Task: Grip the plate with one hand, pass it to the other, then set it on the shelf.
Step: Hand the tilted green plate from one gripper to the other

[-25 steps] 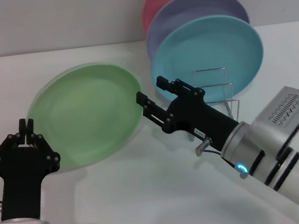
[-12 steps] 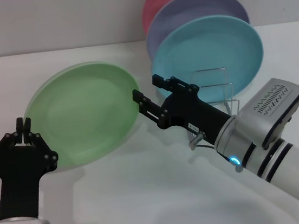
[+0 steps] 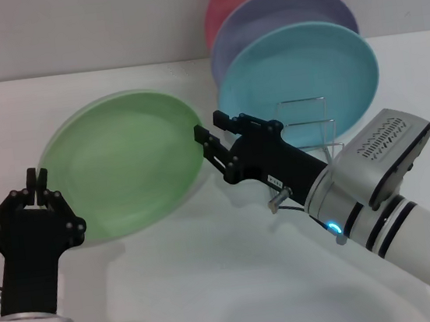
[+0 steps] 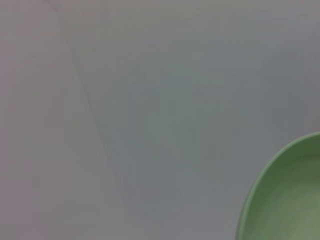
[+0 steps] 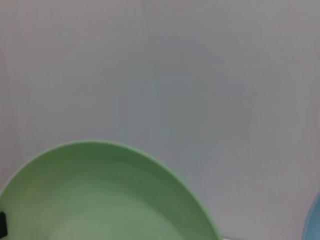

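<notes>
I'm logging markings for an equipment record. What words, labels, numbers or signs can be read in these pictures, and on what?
No text can be read in any view.
A small white label on the black right gripper's body: too small to read.
The round, matte light green plate, the black left gripper, the turquoise-blue plate and the chrome wire plate rack: no markings visible.

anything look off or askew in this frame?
Only the green plate: it's tilted in the air, pinched at its edge by the left gripper, while the right gripper sits at its opposite rim with jaws apart. That fits a handover. The three plates on the wire rack stand upright.
</notes>
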